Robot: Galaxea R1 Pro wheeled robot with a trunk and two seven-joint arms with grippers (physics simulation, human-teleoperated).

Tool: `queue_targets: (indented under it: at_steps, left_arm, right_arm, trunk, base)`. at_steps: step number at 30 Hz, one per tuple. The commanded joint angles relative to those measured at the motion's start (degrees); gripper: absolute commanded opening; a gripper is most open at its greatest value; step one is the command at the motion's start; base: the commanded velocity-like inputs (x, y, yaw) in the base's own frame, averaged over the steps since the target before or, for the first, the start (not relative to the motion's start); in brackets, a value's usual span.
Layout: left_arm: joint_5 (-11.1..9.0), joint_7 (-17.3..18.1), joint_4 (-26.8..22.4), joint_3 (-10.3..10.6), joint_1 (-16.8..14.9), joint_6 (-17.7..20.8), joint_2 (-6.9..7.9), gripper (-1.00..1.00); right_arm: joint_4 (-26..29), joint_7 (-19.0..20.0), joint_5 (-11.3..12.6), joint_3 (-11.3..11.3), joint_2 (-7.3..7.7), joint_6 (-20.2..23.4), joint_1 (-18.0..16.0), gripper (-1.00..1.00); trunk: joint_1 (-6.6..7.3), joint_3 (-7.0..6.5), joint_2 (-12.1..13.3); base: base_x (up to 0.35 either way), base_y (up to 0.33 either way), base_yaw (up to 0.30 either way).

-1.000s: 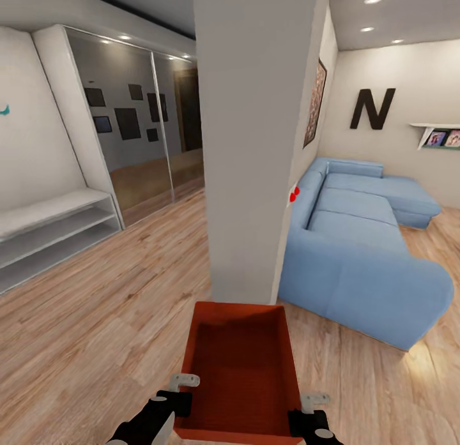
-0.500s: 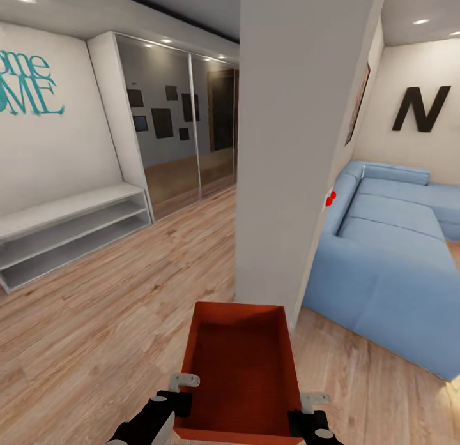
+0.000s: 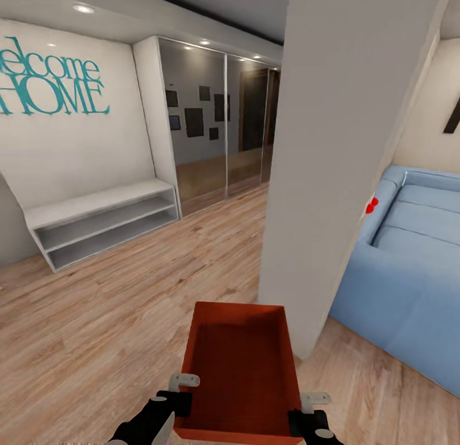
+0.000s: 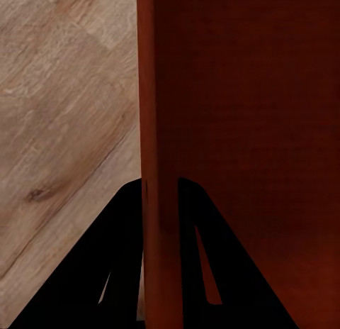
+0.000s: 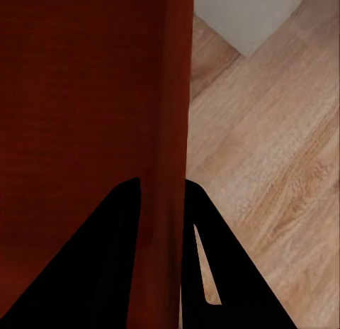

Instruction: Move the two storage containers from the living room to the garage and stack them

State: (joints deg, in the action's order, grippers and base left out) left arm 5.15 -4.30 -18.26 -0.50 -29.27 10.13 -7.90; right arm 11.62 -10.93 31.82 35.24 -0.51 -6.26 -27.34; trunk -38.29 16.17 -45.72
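The whole view had swung left — camera motion, not the storage container, which sat between both arms. Left pincer and right pincer each clenched a side wall; steer clear of the pillar, keeping it level.

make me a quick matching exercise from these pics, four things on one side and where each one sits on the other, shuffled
Things:
1. storage container
2. blue sofa
3. white shelf unit
4. mirrored doors

Places:
A. under the teal lettering
B. right of the white pillar
C. held between both grippers
D. far wall, beyond the shelves

Pairs: 1-C, 2-B, 3-A, 4-D
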Motion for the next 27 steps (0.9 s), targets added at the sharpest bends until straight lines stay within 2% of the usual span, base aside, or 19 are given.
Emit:
queue_targets:
  at_steps: [1, 27]
  left_arm:
    - [-0.3, -0.5, 0.1, 0.9, 0.0, 0.3, -0.01, -1.0]
    - [-0.3, -0.5, 0.1, 0.9, 0.0, 0.3, -0.01, -1.0]
  right_arm:
    - [0.0, -0.7, 0.2, -0.3, 0.06, -0.4, -0.1, -1.0]
    - [0.0, -0.7, 0.2, -0.3, 0.07, -0.4, -0.1, -1.0]
  trunk:
    - [-0.01, 0.07, -0.1]
    - [-0.01, 0.07, -0.1]
  base:
    - [0.0, 0.0, 0.294]
    - [0.0, 0.0, 0.294]
